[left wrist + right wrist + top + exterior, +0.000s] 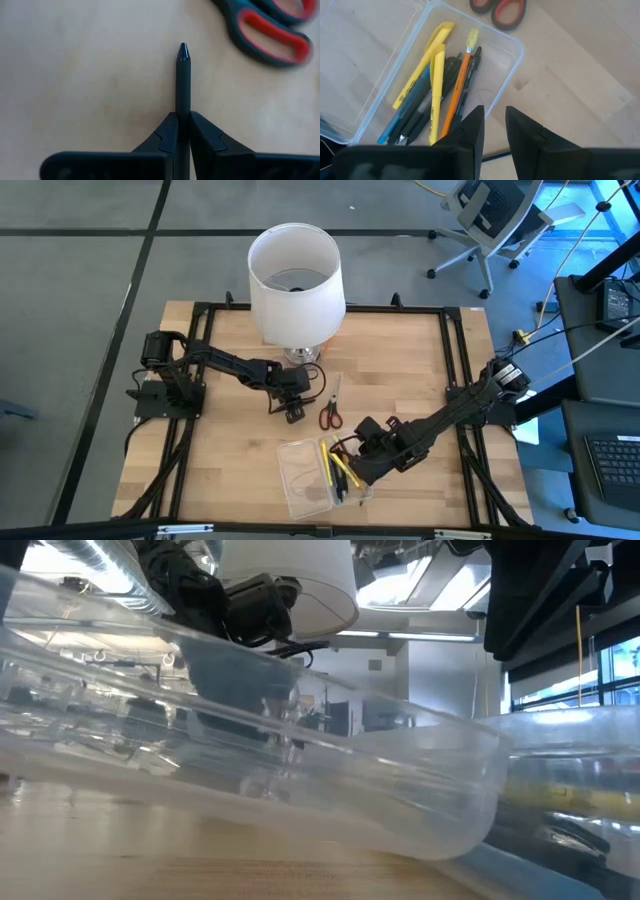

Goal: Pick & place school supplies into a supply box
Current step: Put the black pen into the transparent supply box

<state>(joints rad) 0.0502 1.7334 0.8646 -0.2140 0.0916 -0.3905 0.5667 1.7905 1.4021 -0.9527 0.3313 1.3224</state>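
Observation:
My left gripper (292, 408) (183, 120) stands over the middle of the table, left of the red-handled scissors (331, 414) (270, 30), and is shut on a black pen (183, 75). The scissors lie flat on the wood. The clear supply box (312, 476) (445, 75) sits near the table's near edge, with yellow, orange, blue and black pens (432, 100) lying in it. My right gripper (352, 464) (495, 122) hovers open over the box's right side, nothing between its fingers. My left gripper pinches the black pen by its shaft (183, 107) between the two fingers. The pen lies across the fingers, and its pointed tip (183, 49) sticks out ahead of them over the table. The fingers come from above, pointing down. The pen's other end is hidden by the gripper.
A large white lampshade (295, 278) on a metal base stands at the table's far middle. The box's clear lid (295, 460) (300, 780) lies open to its left. Bare wood lies left of my left gripper and on the far right.

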